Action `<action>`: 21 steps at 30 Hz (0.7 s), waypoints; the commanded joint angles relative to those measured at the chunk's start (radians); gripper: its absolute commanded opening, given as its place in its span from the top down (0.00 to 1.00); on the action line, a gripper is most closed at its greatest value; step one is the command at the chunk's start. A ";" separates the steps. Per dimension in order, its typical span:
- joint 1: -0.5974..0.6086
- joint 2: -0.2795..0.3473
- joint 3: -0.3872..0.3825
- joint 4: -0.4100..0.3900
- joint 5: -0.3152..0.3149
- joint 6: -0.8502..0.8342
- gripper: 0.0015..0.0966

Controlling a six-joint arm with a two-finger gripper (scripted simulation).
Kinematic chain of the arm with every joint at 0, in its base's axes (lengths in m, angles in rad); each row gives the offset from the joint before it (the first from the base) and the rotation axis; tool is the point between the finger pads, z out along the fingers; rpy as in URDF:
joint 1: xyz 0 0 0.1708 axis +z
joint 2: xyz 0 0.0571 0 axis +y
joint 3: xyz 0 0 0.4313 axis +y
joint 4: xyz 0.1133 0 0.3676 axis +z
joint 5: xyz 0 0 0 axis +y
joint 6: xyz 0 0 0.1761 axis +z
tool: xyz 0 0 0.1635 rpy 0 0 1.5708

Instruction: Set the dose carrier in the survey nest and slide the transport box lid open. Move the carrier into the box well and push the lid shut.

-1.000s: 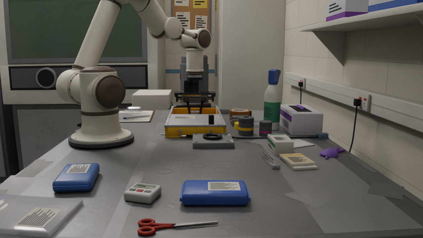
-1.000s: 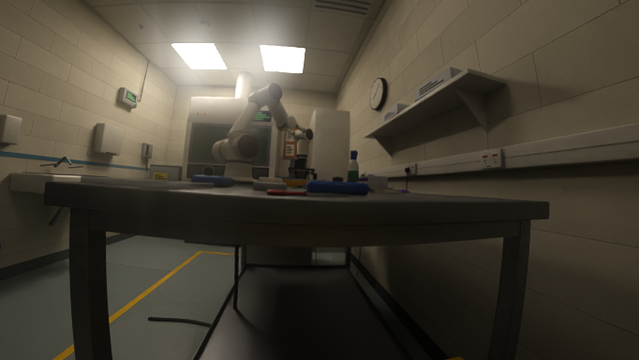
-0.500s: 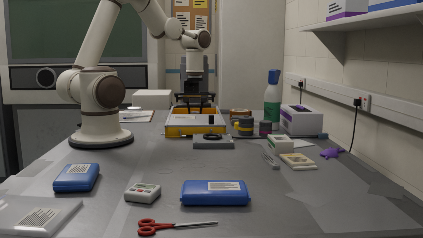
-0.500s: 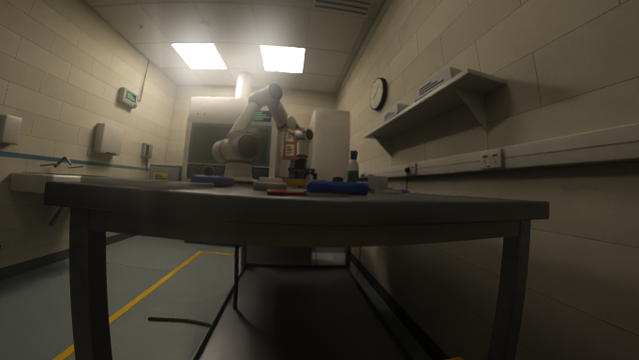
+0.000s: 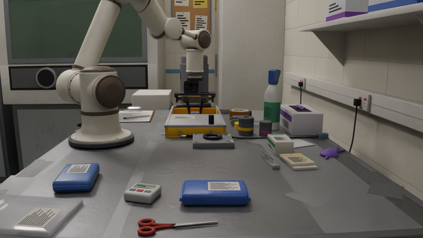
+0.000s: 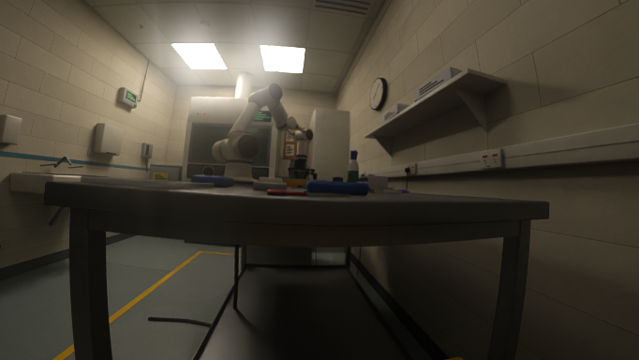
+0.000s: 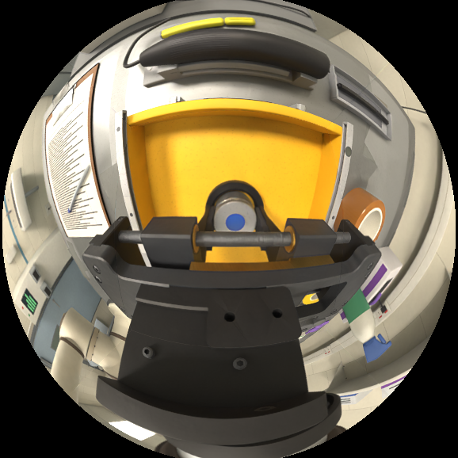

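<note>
At the back middle of the bench stands the yellow transport box (image 5: 195, 122), its grey lid (image 5: 193, 120) slid toward the near side so the yellow well (image 7: 235, 158) at the far end lies uncovered. I hold the dose carrier (image 7: 234, 218), a small grey cylinder with a blue dot on top, in my closed gripper (image 5: 194, 110) down inside the well (image 5: 195, 111). The survey nest (image 5: 213, 140), a grey plate with a black ring, sits empty just in front of the box. From the second side camera the gripper (image 6: 300, 174) is small and dim.
The box's lid knob (image 5: 211, 119) stands just in front of my fingers. A tape roll (image 5: 240, 112), stacked pucks (image 5: 245, 125) and a spray bottle (image 5: 272, 99) crowd the right of the box; a clipboard (image 5: 136, 115) lies left.
</note>
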 commanded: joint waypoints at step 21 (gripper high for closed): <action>0.000 -0.001 -0.001 0.000 0.000 0.000 0.53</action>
